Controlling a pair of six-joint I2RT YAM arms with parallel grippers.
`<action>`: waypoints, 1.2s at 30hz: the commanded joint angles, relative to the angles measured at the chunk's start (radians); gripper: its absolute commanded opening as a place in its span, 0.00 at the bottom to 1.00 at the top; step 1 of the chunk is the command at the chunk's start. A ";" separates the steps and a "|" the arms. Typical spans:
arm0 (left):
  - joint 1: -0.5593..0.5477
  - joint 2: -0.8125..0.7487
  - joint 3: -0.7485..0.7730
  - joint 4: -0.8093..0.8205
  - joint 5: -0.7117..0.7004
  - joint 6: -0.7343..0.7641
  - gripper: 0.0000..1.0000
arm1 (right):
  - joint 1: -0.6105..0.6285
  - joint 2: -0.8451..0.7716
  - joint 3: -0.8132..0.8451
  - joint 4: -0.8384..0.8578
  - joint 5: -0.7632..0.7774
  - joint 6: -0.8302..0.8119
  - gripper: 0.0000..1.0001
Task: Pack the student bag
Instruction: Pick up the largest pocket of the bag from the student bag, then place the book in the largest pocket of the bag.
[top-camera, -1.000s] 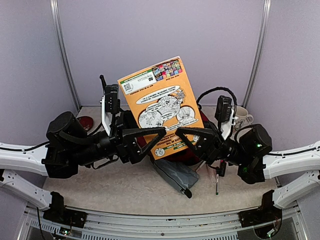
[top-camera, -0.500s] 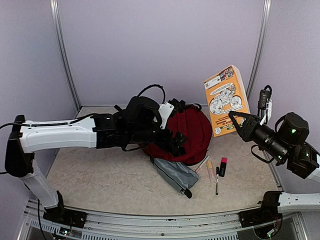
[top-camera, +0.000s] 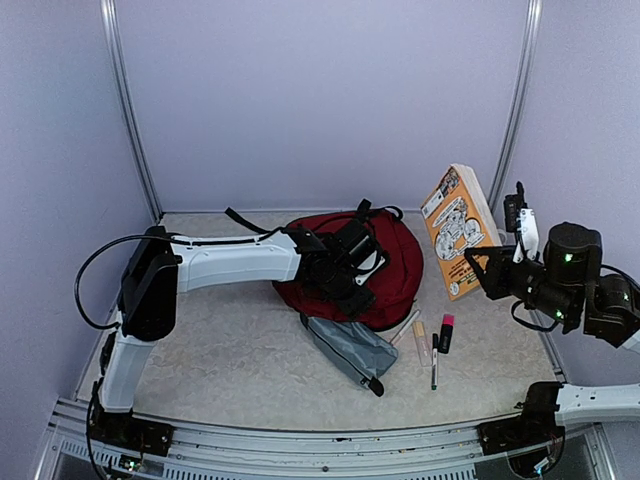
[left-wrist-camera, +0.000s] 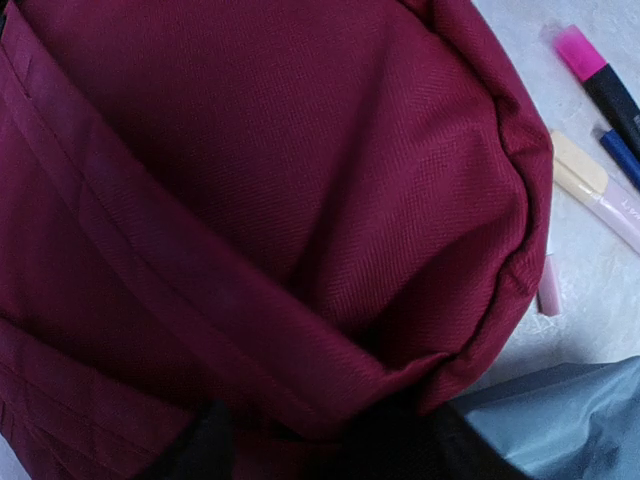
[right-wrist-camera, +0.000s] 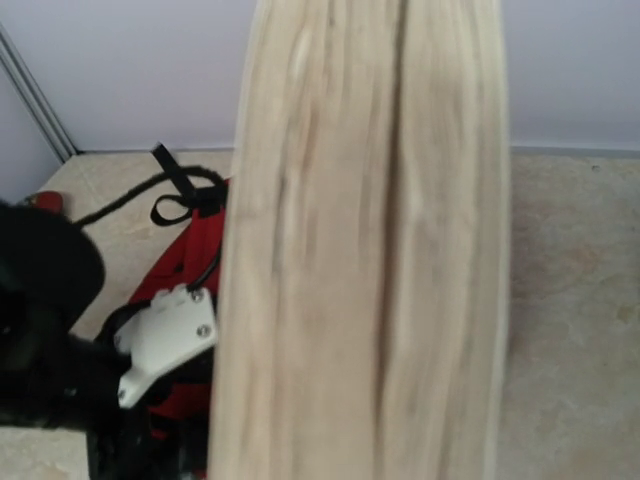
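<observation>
Left gripper (top-camera: 348, 268): low against the student bag (top-camera: 395, 262). Its jaws are spread, not yet pinching fabric.
Right gripper (top-camera: 487, 272): jaws clamped on one orange book (top-camera: 458, 225), held upright at the right, apart from the bag.
Surface (top-camera: 220, 350): speckled beige, enclosed by pale lilac walls (top-camera: 320, 100). The bag lies at centre.
Count: one grey pouch (top-camera: 348, 347) touching the bag's near edge; four pens (top-camera: 434, 362) beside it.

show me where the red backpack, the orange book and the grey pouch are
red backpack (top-camera: 400, 270), top external view, right side of its fabric
orange book (top-camera: 458, 228), top external view, middle of its cover
grey pouch (top-camera: 345, 345), top external view, middle of its body
</observation>
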 joint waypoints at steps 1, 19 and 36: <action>0.012 -0.013 0.008 -0.062 -0.068 0.028 0.33 | -0.019 0.034 0.059 0.022 -0.014 -0.045 0.00; 0.106 -0.273 0.169 0.079 -0.252 0.079 0.00 | -0.160 0.153 0.079 0.069 -0.669 0.005 0.00; 0.111 -0.296 0.252 0.096 -0.205 0.058 0.00 | -0.249 0.551 -0.135 0.570 -0.924 0.320 0.00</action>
